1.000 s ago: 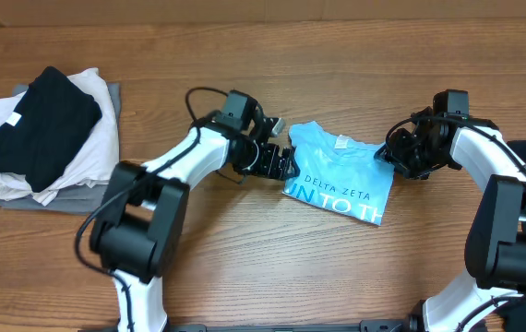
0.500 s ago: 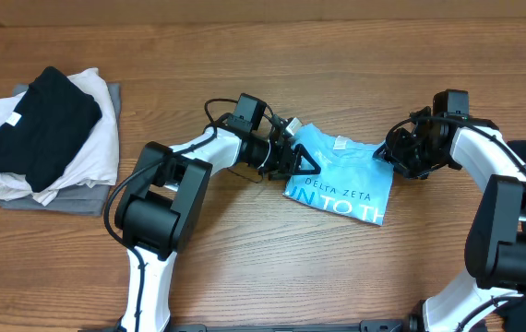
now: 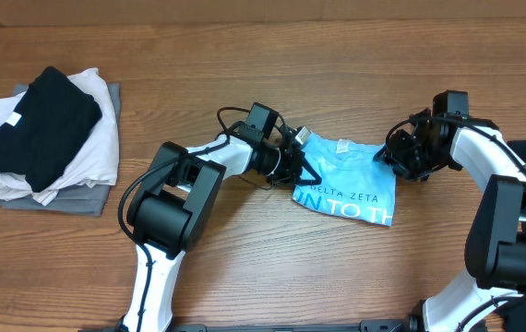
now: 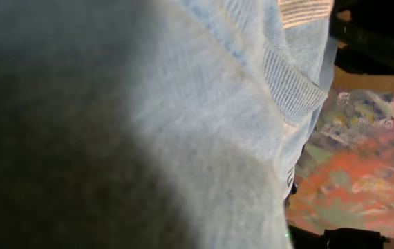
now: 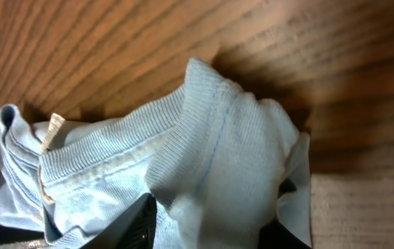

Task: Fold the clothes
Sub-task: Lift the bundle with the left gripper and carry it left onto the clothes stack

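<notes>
left fingers [image 3: 304,169] shut tight on sky-blue T-shirt [image 3: 351,184] edge, right fingers [image 3: 400,159] part open at bunched fabric at opposite corner, shirt on bench [image 3: 245,267] between both finger pairs, black/white/grey stack [image 3: 41,129] well beyond left fingers

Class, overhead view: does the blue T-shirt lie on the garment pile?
No, the blue T-shirt lies on the table, well apart from the pile.
</notes>
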Action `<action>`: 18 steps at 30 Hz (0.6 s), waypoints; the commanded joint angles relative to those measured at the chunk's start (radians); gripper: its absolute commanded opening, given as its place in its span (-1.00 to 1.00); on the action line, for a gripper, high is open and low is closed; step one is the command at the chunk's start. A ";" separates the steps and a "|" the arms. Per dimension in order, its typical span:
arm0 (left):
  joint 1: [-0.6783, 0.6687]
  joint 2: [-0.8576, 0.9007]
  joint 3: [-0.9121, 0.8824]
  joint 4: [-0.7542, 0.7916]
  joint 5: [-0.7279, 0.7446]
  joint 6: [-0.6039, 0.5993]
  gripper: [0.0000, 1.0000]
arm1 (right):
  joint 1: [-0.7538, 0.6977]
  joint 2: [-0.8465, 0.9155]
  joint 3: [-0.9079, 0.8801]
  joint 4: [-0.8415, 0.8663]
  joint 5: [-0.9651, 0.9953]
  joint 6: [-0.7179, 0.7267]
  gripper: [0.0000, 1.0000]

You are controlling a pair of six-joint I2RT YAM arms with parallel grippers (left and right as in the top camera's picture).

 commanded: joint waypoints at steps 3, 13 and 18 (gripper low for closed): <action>0.060 -0.040 -0.023 -0.083 -0.073 0.072 -0.92 | -0.014 -0.043 0.035 -0.094 -0.033 -0.008 -0.19; 0.296 -0.441 -0.022 -0.255 -0.080 0.212 -0.92 | -0.055 -0.204 0.094 -0.158 -0.134 -0.026 -0.16; 0.461 -0.626 -0.022 -0.254 -0.117 0.226 -0.92 | -0.053 -0.243 0.094 -0.159 -0.134 -0.026 -0.11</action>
